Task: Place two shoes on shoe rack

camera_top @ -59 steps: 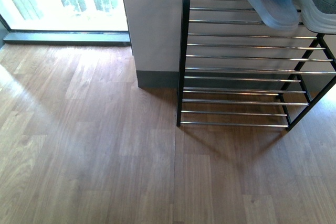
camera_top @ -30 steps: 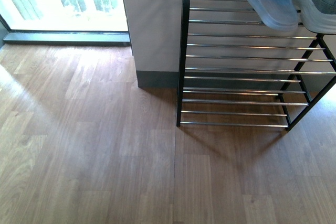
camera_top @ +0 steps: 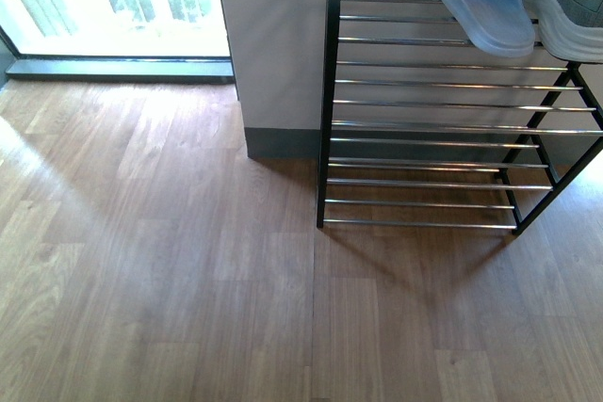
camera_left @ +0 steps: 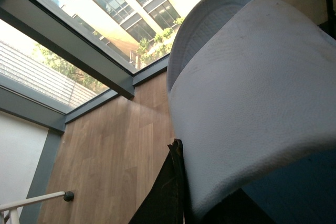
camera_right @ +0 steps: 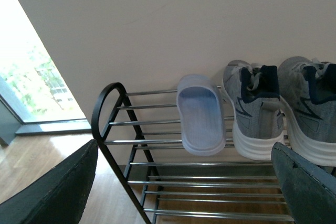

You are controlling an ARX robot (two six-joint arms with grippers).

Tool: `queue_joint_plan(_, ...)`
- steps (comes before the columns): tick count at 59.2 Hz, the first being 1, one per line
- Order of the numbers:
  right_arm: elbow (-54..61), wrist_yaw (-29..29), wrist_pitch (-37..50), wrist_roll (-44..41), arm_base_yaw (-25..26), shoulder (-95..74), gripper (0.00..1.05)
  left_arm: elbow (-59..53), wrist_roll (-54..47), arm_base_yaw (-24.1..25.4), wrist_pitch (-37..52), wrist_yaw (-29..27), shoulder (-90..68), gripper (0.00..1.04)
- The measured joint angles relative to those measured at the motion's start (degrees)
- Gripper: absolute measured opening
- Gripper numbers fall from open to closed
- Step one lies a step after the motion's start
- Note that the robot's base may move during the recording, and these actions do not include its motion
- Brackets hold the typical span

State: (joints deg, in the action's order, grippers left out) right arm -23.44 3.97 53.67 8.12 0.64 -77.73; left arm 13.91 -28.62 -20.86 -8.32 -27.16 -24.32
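Two sneakers [camera_right: 283, 108] sit soles-down across shoe rack [camera_right: 157, 145] rods, beside slipper [camera_right: 200, 114]; job not done yet. Your right claw [camera_right: 184, 192] spread wide, empty; left claw shut.

Neither arm shows in the front view, at any hour of the dial. In the right wrist view the right gripper [camera_right: 184, 153] is spread wide, its two dark fingers [camera_right: 58, 184] standing well apart with nothing between them. Of the left gripper [camera_left: 165, 195] only one dark finger edge shows in its wrist view; its jaws are closed
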Motion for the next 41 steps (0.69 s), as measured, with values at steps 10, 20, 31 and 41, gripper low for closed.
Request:
queue_joint_plan(10, 5.7, -3.8, 0.3, -6.0, -0.4, 5.3, 0.62, 0.0, 0.0, 0.0, 0.0, 0.0, 0.0, 0.02)
queue_joint_plan(20, 10.4, -3.9, -0.1, -7.1, -0.4, 10.5, 0.35, 0.0, 0.0, 0.0, 0.0, 0.0, 0.0, 0.02)
queue_joint_plan(31, 15.5, -3.9, -3.3, -7.8, -0.4, 18.8, 0.02, 0.0, 0.0, 0.0, 0.0, 0.0, 0.0, 0.02)
queue_joint_plan(41, 18.5, -4.0, -5.7, -7.9, -0.4, 24.2, 0.02, 0.0, 0.0, 0.0, 0.0, 0.0, 0.0, 0.02)
